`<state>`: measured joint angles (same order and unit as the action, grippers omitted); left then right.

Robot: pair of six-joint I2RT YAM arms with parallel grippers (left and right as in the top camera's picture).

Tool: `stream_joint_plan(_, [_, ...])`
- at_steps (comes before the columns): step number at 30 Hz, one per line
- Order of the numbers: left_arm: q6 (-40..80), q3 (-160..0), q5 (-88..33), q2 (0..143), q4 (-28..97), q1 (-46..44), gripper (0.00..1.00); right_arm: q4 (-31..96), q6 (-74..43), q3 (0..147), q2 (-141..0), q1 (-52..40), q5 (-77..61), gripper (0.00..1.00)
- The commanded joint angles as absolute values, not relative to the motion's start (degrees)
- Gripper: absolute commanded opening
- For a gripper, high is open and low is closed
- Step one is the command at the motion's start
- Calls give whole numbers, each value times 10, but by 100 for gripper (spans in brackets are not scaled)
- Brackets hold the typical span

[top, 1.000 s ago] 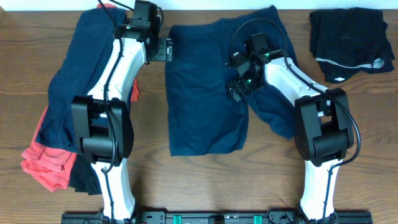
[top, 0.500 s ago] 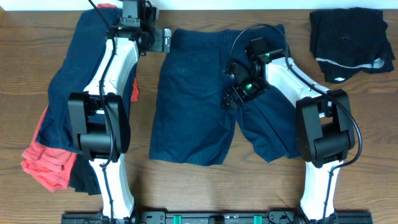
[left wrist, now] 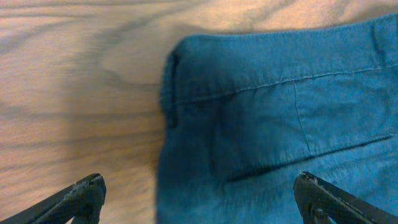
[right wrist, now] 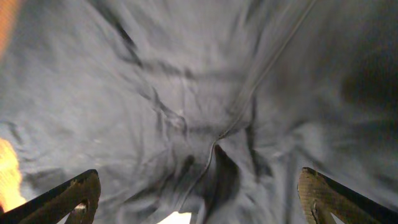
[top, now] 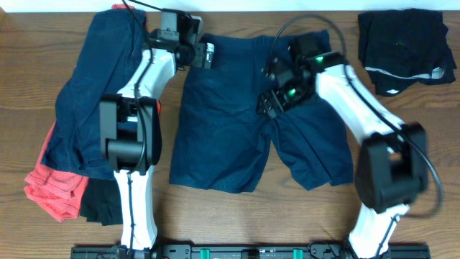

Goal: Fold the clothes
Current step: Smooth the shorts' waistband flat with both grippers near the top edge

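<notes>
- Since half a second ago, left gripper [top: 204, 55] has slid right, over the top-left waistband corner of the shorts [top: 219, 137].
- Shorts lie spread mid-frame on the table [top: 237, 223], waistband up, legs down.
- Left gripper gapes wide, holding nothing.
- Right gripper [top: 267, 106] hovers over the crotch seam, jaws wide apart, empty.
- Navy-over-coral pile [top: 68, 122] at left; black garment [top: 402, 39] upper right.

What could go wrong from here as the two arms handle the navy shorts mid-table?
1. The left gripper hangs open at the waistband corner of the navy shorts, partly over the table; closing there may catch only the edge and slip.
2. The right gripper is open over creased fabric near the crotch seam; a pinch could bunch it.
</notes>
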<state>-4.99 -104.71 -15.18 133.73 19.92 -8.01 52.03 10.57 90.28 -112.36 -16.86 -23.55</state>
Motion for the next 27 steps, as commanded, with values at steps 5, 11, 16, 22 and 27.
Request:
stream_joint_plan(5, [-53,-1049,-159,1369,165,-80,95,519,97,921,-1038,-137,-218,99])
stream_joint_plan(11, [-53,-1049,-159,1388,159,-81,84,516,96,921,-1030,-133,-219,99])
stream_joint_plan(16, [-19,-1049,-160,1388,153,-81,60,505,63,921,-1030,-133,-218,99])
stream_joint_plan(22, [-12,-1049,-163,1388,169,-81,25,503,62,921,-1030,-133,-218,99])
stream_joint_plan(27, [29,-1049,-154,1383,183,-70,6,500,3,921,-1030,-132,-164,99])
